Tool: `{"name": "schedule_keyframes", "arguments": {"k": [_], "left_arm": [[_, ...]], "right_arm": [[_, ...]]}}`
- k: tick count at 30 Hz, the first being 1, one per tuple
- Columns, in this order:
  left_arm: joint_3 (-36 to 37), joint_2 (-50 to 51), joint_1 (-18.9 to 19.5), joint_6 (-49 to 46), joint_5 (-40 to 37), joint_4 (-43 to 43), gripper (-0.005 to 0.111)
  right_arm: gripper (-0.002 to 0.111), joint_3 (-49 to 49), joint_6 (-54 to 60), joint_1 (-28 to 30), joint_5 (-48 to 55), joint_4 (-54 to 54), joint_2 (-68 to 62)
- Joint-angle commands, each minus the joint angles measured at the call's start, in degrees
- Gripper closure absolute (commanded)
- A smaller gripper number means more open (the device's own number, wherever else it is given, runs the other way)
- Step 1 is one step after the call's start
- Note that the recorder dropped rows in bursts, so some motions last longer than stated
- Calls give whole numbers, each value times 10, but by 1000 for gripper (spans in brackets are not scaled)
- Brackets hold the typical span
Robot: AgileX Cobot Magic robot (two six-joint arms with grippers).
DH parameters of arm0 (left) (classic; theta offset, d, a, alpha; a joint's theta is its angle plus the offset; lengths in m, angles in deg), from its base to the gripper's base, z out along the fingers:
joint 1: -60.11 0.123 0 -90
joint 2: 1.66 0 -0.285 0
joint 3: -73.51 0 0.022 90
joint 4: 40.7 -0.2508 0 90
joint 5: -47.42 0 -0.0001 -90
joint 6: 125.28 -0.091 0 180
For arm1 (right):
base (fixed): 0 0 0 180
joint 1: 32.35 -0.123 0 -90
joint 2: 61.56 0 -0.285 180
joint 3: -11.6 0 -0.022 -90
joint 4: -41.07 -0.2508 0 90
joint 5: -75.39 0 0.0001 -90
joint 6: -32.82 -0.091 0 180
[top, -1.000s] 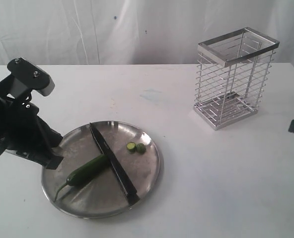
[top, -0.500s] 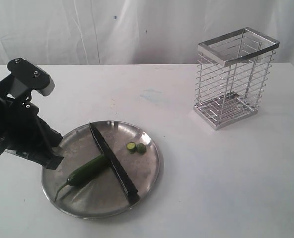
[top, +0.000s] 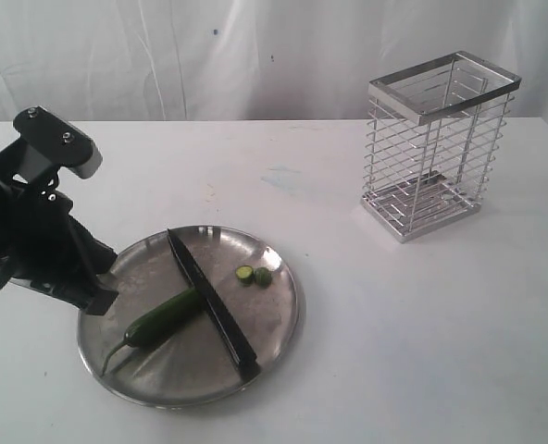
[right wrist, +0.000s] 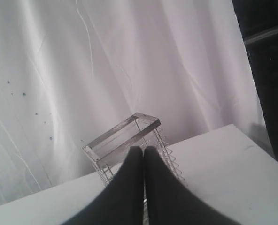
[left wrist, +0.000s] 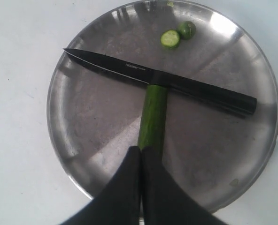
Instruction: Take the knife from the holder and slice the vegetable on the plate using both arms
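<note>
The knife (top: 210,302) lies flat on the plate (top: 286,310), its dark blade resting across the cut end of the vegetable (top: 161,318). Two small green slices (top: 254,275) lie beside the blade. In the left wrist view the knife (left wrist: 176,83) crosses the top of the vegetable (left wrist: 153,117) on the plate (left wrist: 92,117). My left gripper (left wrist: 141,150) is shut, empty, and hovers over the vegetable's stem half; from outside the left gripper (top: 100,300) sits at the plate's left rim. My right gripper (right wrist: 143,150) is shut, empty and out of the exterior view. The holder (top: 438,143) stands empty.
A white cloth covers the table and a white curtain hangs behind it. The holder (right wrist: 122,136) appears beyond the right gripper's fingers, far from the plate. The bulky left arm (top: 33,222) stands over the table's left side.
The right gripper, seen at the exterior view's right edge a second ago, has withdrawn out of that view. The left arm, knife and vegetable have not moved.
</note>
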Motion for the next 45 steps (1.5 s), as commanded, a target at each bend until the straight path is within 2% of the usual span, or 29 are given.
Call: {"name": "schedule_keyframes", "arguments": {"k": [1, 3, 6, 10, 13, 17, 18, 19, 20, 23, 26, 30, 45], "left_arm": [[3, -4, -1, 0, -4, 3, 107], [3, -4, -1, 0, -2, 3, 107], [3, -6, -1, 0, 1, 3, 107], [3, -6, -1, 0, 3, 3, 107], [3, -6, -1, 0, 3, 3, 107], [3, -6, -1, 0, 3, 3, 107], [3, -6, -1, 0, 3, 3, 107], [3, -6, -1, 0, 1, 3, 107], [3, -6, -1, 0, 1, 3, 107], [3, -7, -1, 0, 5, 3, 107], [3, -7, -1, 0, 13, 3, 107], [3, -7, -1, 0, 12, 3, 107], [3, -7, -1, 0, 11, 3, 107]], "right_arm": [[108, 6, 5, 2, -27, -18, 63], [108, 9, 18, 2, -54, -27, 64], [108, 13, 87, 2, -185, 7, 64], [108, 57, 61, 2, -332, 58, 64], [108, 127, 44, 2, -379, 54, 64], [108, 232, 17, 2, -311, 50, 64], [108, 232, 17, 2, -258, 51, 64], [108, 232, 17, 2, -141, 53, 64], [108, 232, 17, 2, -76, 55, 64], [108, 232, 17, 2, 17, 89, 64], [108, 232, 17, 2, 19, 155, 64], [108, 232, -28, 2, 13, 154, 64], [108, 232, -28, 2, -11, 142, 64]]}}
